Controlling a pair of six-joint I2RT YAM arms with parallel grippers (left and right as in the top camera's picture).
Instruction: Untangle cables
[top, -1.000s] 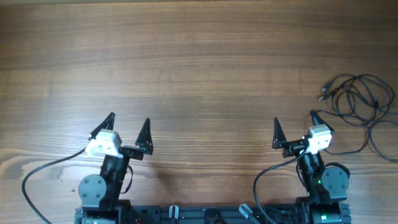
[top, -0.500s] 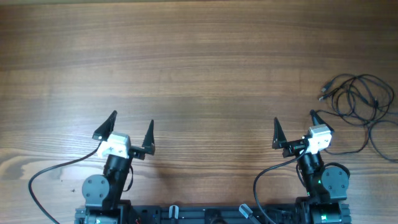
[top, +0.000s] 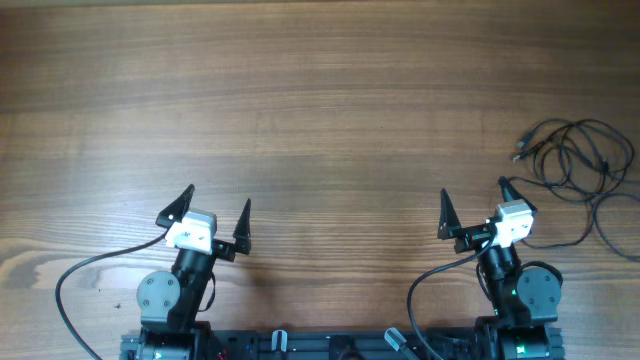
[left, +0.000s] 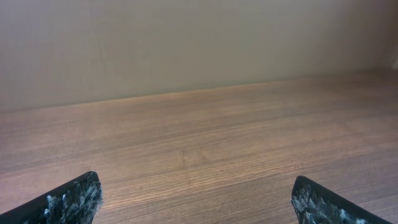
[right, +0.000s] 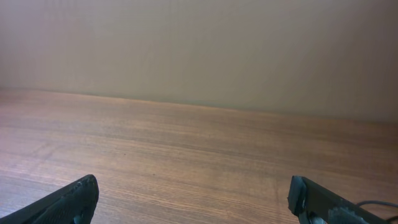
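The cables (top: 565, 150) lie as a loose tangle of thin black cords at the far right of the wooden table (top: 320, 120), with a small plug end (top: 519, 156) on the left of the bundle. My right gripper (top: 474, 189) is open and empty, a short way to the left of the tangle and nearer the front. In the right wrist view, the gripper (right: 191, 190) has bare wood between its fingers, and a thin strand of cable (right: 373, 203) shows at the lower right. My left gripper (top: 217, 198) is open and empty far to the left; the left wrist view (left: 196, 190) shows bare wood and the plain wall beyond.
Both arm bases (top: 340, 345) sit along the table's near edge. A thicker black wire (top: 80, 275) curves out from the left arm, and another (top: 425, 285) from the right arm. A plain wall (left: 199, 43) rises beyond the table's far edge.
My left gripper has shifted slightly right and back toward its base, still open. The right arm and the cables have not moved.
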